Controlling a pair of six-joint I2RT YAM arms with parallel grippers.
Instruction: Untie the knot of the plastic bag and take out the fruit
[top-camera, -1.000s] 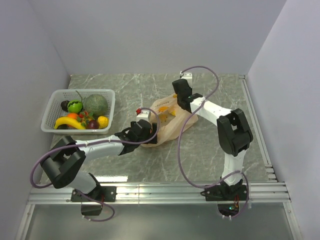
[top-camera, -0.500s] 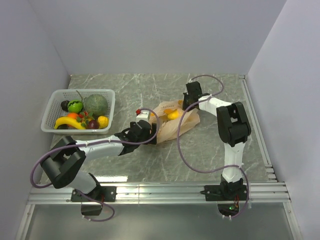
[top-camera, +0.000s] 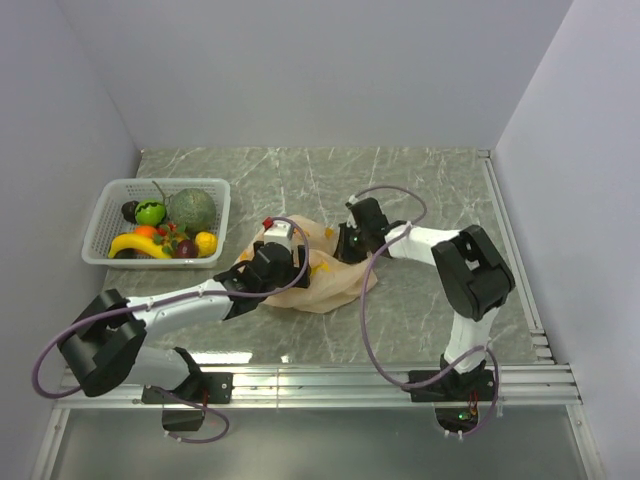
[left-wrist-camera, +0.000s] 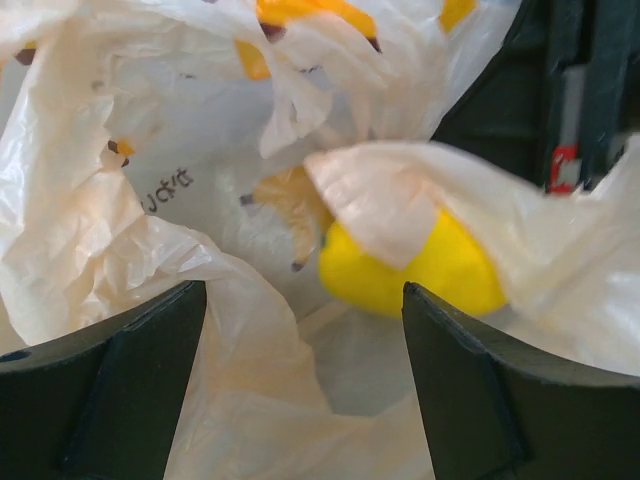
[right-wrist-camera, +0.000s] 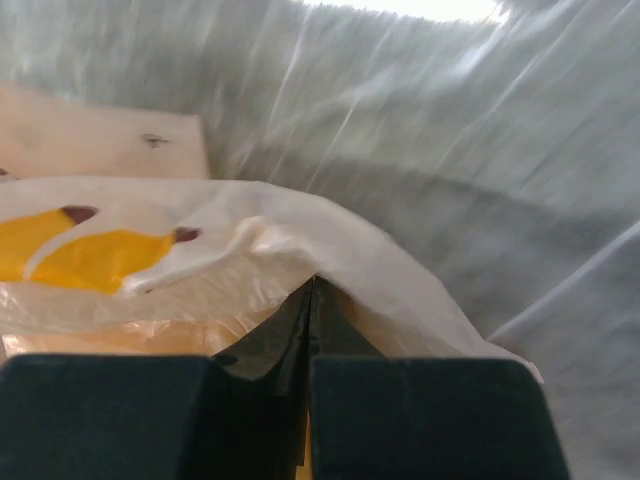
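The pale-orange plastic bag (top-camera: 325, 280) lies crumpled on the table between both arms. My left gripper (top-camera: 283, 262) is at the bag's left side. In the left wrist view it (left-wrist-camera: 305, 300) is open, with loose film (left-wrist-camera: 240, 330) lying between the jaws. A plump yellow fruit (left-wrist-camera: 405, 275) sits just beyond them, half covered by film. My right gripper (top-camera: 347, 243) is at the bag's far right edge. In the right wrist view it (right-wrist-camera: 312, 285) is shut on a fold of the bag (right-wrist-camera: 300, 225). Yellow banana shapes are printed on the film. I cannot make out the knot.
A white basket (top-camera: 108, 202) stands at the left, holding a grey-green melon (top-camera: 192, 210), a bright green fruit (top-camera: 150, 213), a banana (top-camera: 140, 246) and other small fruits. Both arms' cables loop over the table near the bag. Walls close in the left, back and right.
My right gripper has swung from the bag's far right side leftward and nearer, dragging film with it. The bag has flattened and shifted left. My left gripper has risen slightly.
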